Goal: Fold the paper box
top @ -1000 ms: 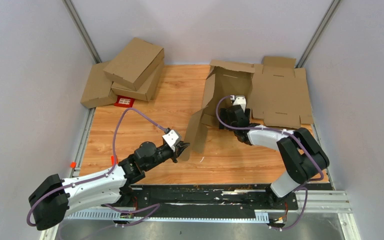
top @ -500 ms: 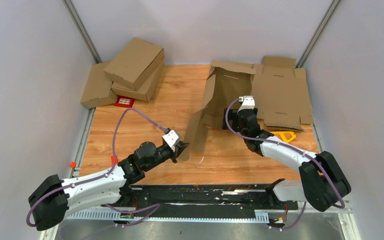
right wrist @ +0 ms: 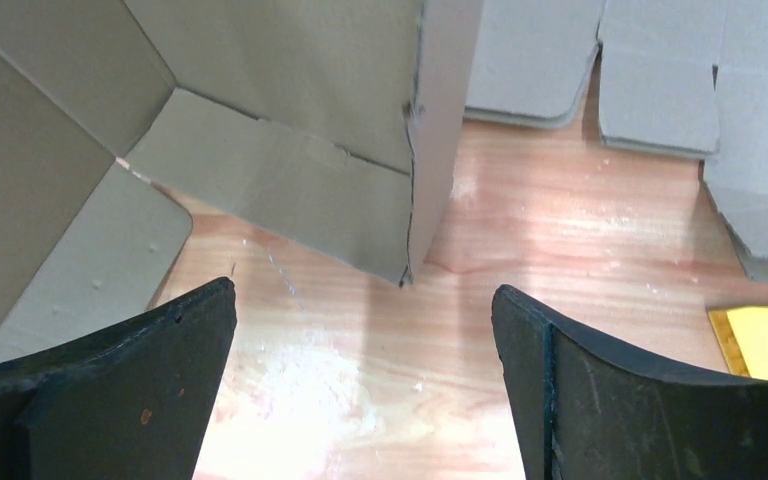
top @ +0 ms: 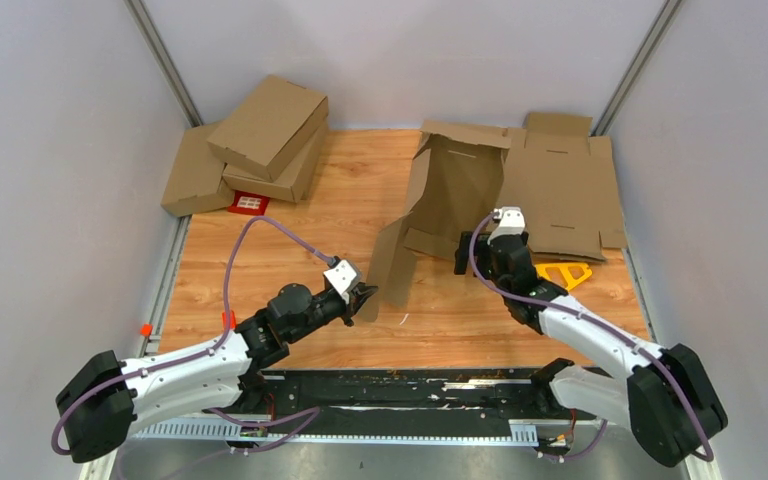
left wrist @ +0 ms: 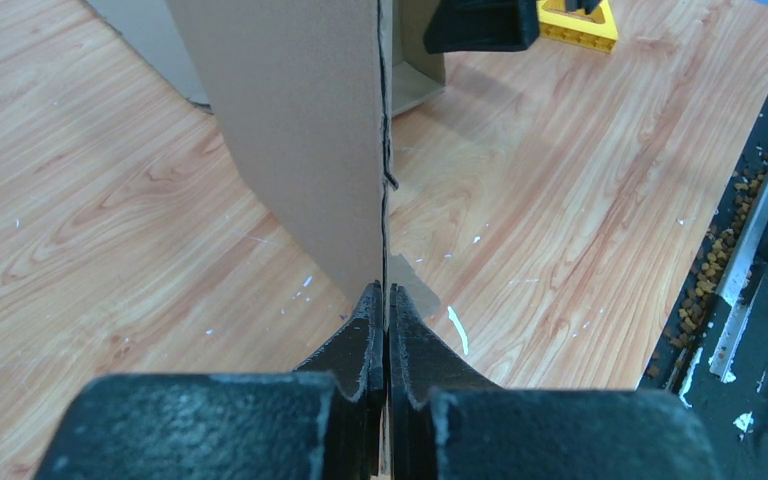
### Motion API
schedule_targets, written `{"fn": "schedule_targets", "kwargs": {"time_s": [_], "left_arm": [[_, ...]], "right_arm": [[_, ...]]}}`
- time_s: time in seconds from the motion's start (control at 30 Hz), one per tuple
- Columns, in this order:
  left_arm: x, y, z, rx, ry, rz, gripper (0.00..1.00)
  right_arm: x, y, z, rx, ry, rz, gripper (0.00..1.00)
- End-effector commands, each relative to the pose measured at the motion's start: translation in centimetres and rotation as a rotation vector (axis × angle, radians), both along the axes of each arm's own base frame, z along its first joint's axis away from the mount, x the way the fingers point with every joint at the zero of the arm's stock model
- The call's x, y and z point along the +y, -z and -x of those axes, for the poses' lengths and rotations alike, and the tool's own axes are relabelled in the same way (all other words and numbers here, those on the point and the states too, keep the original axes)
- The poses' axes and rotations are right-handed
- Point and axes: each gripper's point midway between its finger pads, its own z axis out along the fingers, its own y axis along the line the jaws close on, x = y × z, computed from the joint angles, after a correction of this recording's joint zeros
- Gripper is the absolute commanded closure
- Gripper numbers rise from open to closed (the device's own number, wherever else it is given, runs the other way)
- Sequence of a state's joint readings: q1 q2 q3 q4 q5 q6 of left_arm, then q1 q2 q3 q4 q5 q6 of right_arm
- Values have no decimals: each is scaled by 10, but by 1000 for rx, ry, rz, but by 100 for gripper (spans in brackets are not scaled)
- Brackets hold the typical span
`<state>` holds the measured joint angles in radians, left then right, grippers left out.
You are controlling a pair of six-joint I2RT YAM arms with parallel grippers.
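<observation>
— What sits on the wooden table point(top: 290, 250)?
— Upper left: stacked closed boxes point(top: 265, 125) over a red thing point(top: 248, 203). Upper right: flat cardboard blanks point(top: 565, 190), with a yellow piece point(top: 565, 272) just below. Centre: the half-raised paper box point(top: 455, 185).

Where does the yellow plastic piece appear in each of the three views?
Top external: yellow plastic piece, right of centre, just below mid-height.
Left wrist: at the top edge, right of centre.
Right wrist: in the bottom right corner, cut off.
Shared landmark: the half-folded paper box, visible in all three.
</observation>
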<state>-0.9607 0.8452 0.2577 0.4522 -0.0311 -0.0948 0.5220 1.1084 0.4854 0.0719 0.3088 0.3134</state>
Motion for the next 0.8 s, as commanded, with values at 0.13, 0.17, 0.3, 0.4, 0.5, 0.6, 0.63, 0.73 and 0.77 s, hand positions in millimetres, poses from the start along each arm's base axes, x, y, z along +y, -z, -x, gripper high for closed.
{"fn": "schedule_targets", "kwargs": {"time_s": [0.13,0.17,0.3,0.4,0.5,0.6,0.63,0.73,0.77], "left_arm": [[-3,-10,-2,-11,-1,9,100],[-3,-10,-2,-10,-1,9,100],[-3,-10,-2,-12,-4,7,100],[-2,-9,-2,-11,-6,5,100],[-3,-10,-2,-11,-4,7,100],[-2,-10,-3,-10,-7,8,100],[-2,-9,-3,-10,-7,7,100],[-2,-9,-3,-9,-13,7,100],[-2,-9,-4,-9,-14,7,100]], "right_arm": [[0,-14,39,7,-75,-88,1],[-1,-19,41,-12,-81,-93,2],[11,-40,53,-86,-169,-156,17],[21,-44,59,-75,-208,-160,31],[36,-46,60,-79,-249,-115,41],[53,-51,58,-92,-296,-60,61],[57,-54,55,-98,-294,-42,73],[64,-63,43,-101,-274,8,98],[65,-62,39,-94,-266,24,100]]}}
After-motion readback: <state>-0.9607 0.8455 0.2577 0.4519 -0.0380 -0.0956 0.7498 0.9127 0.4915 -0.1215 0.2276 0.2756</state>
